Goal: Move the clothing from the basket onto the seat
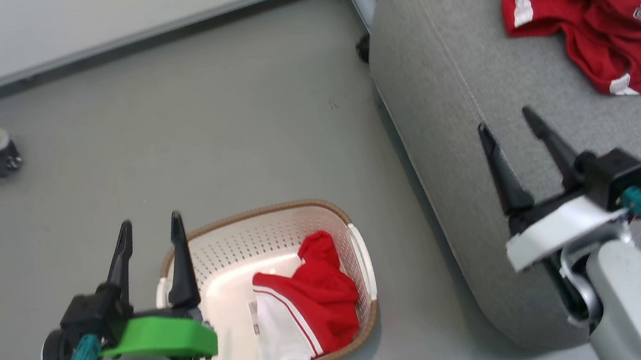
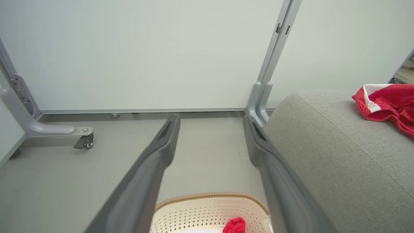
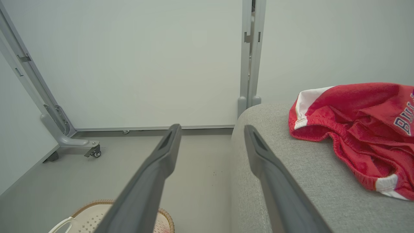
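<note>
To lift the last garment (image 1: 311, 303) cleanly, aim for its bunched red top, crumpled at the right side of the basket (image 1: 231, 246). Lower the left gripper (image 1: 150, 220), poised over the left rim with fingers apart and empty, straight inside the wall; pinch deep enough to catch several folds. Carry over the rim to the seat (image 1: 457, 96), beside the BULLS garment (image 1: 593, 12) already there. Keep the right gripper (image 1: 504, 119), likewise spread and empty above the seat edge, clear.
</note>
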You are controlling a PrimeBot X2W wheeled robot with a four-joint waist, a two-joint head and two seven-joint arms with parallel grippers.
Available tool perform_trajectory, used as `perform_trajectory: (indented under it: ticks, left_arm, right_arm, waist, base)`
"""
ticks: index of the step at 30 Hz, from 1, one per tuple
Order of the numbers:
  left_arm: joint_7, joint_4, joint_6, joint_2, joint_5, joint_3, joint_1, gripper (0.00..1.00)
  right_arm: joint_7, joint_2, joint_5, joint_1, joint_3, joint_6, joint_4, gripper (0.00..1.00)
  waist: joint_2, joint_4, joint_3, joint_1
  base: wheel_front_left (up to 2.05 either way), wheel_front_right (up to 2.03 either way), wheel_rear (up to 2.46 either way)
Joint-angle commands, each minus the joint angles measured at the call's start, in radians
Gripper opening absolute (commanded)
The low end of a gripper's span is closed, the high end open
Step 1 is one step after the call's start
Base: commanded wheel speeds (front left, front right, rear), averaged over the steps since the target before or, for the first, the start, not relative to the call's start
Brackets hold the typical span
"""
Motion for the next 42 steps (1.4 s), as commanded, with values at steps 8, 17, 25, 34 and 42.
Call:
perform_trajectory:
  ticks: [8, 17, 25, 34, 42]
  left_arm:
    - [0.001, -0.074, -0.022, -0.010, 0.058, 0.082, 0.159, 1.00]
    - [0.001, -0.201, 0.021, -0.010, 0.084, 0.069, 0.315, 1.00]
    - [0.001, -0.212, 0.009, -0.010, 0.121, 0.051, 0.358, 1.00]
    - [0.001, -0.195, 0.002, -0.010, 0.135, 0.042, 0.352, 1.00]
    - [0.001, -0.185, 0.005, -0.010, 0.146, 0.034, 0.336, 1.00]
  right_arm:
    - [-0.001, 0.052, -0.046, 0.169, 0.017, -0.001, -0.029, 1.00]
    - [-0.001, 0.076, -0.070, 0.320, 0.025, -0.001, -0.118, 1.00]
    - [-0.001, 0.085, -0.110, 0.414, 0.021, -0.001, -0.145, 1.00]
    - [-0.001, 0.087, -0.110, 0.409, 0.015, -0.001, -0.139, 1.00]
    - [-0.001, 0.090, -0.113, 0.406, 0.008, -0.001, -0.136, 1.00]
  waist:
    - [0.0000, 0.085, -0.217, 0.0001]
    - [0.0000, 0.067, -0.280, 0.0001]
    - [0.0000, 0.063, -0.292, 0.0001]
    - [0.0000, 0.061, -0.288, 0.0001]
    - [0.0000, 0.067, -0.287, 0.0001]
  base:
    - [0.00, 0.00, 0.00]
    - [0.00, 0.00, 0.00]
    - [0.00, 0.00, 0.00]
    - [0.00, 0.00, 0.00]
    - [0.00, 0.00, 0.00]
